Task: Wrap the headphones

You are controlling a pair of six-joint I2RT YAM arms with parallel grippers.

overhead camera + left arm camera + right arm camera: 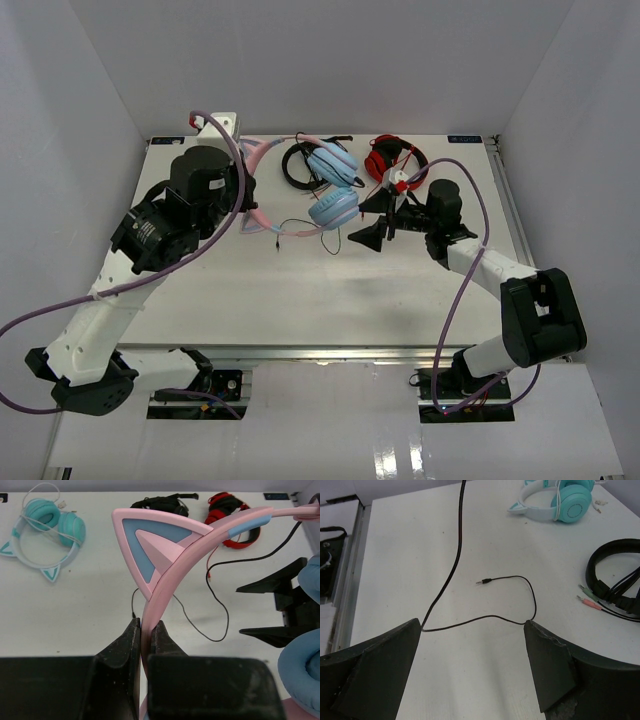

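The headphones have a pink cat-ear headband (165, 550) and light blue ear cups (333, 208), and they hang in the air over the back middle of the table. My left gripper (146, 625) is shut on the headband just below a cat ear. The headphones' thin black cable (532, 597) trails loose over the table and ends in a plug (484, 581). My right gripper (472, 630) stands open and low, with nothing between its fingers. The cable runs across just ahead of its fingertips. From above, the right gripper (371, 221) is just right of the ear cups.
Black headphones (300, 165) and red headphones (393, 157) lie at the back, close behind the ear cups. White and teal cat-ear headphones (45, 530) lie at the far left. The table's right edge rail (505, 190) runs past the right arm.
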